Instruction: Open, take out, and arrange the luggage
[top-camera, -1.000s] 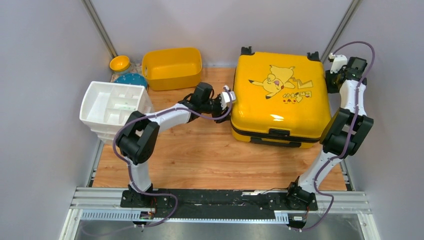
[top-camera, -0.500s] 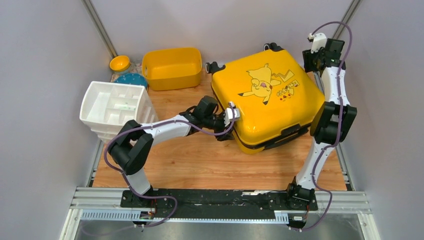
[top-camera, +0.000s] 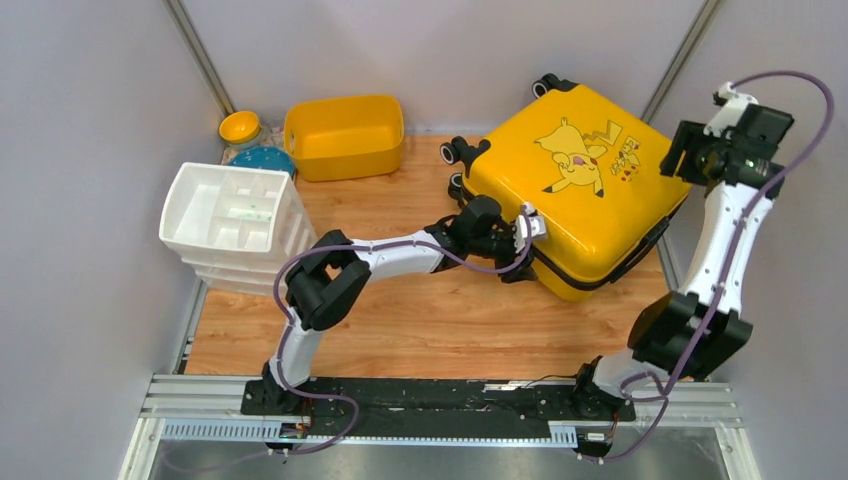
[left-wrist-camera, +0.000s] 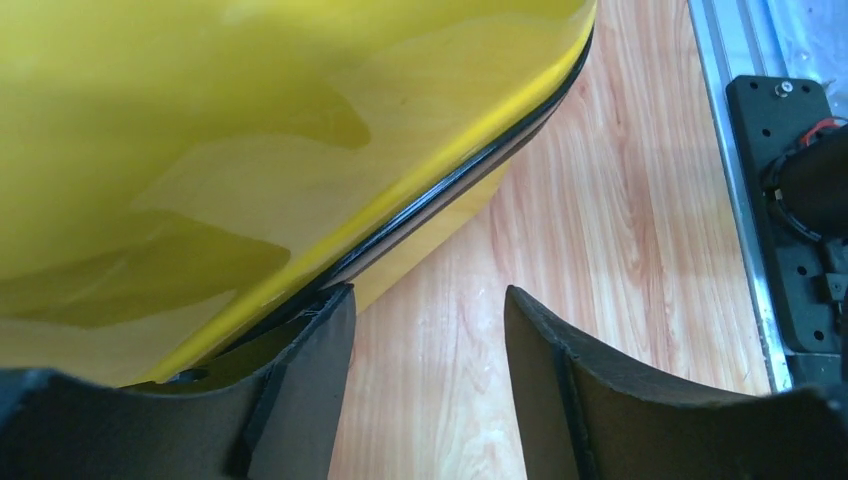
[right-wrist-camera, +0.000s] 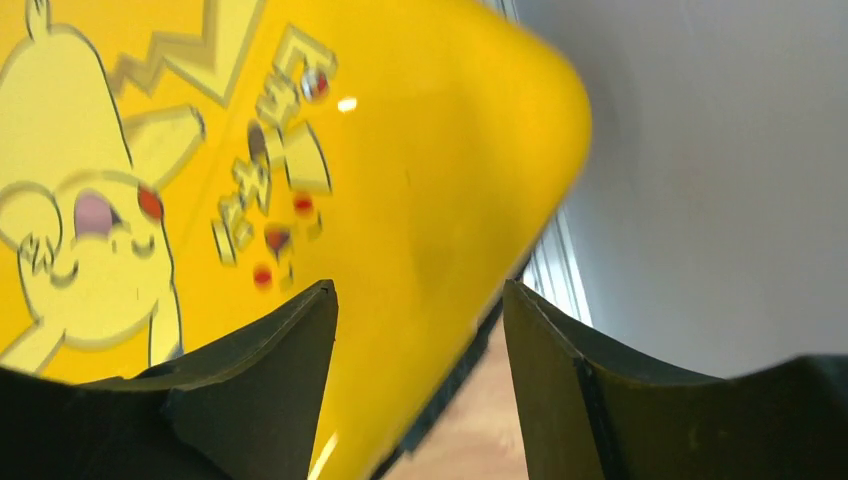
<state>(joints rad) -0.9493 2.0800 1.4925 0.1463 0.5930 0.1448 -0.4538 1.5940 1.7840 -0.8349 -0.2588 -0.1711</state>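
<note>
The yellow luggage (top-camera: 575, 190) with its Pikachu print lies closed and flat on the wooden table, turned so its wheels (top-camera: 462, 152) point left and back. My left gripper (top-camera: 522, 250) is open at its near-left edge; one finger (left-wrist-camera: 300, 400) touches the black zipper seam (left-wrist-camera: 450, 190), the other is over bare wood. My right gripper (top-camera: 700, 150) is open and raised above the luggage's far-right corner (right-wrist-camera: 480, 130), holding nothing. The luggage fills most of both wrist views.
A white compartmented organiser (top-camera: 232, 215) stands at the left. A plain yellow tub (top-camera: 345, 135) sits at the back, with a small yellow bowl (top-camera: 240, 127) and a blue round item (top-camera: 264, 160) beside it. A metal rail (left-wrist-camera: 735, 180) borders the table's right edge.
The luggage has swung counter-clockwise, its wheels now to the left. My left gripper moved right along its near edge. My right arm rose and swung out to the right.
</note>
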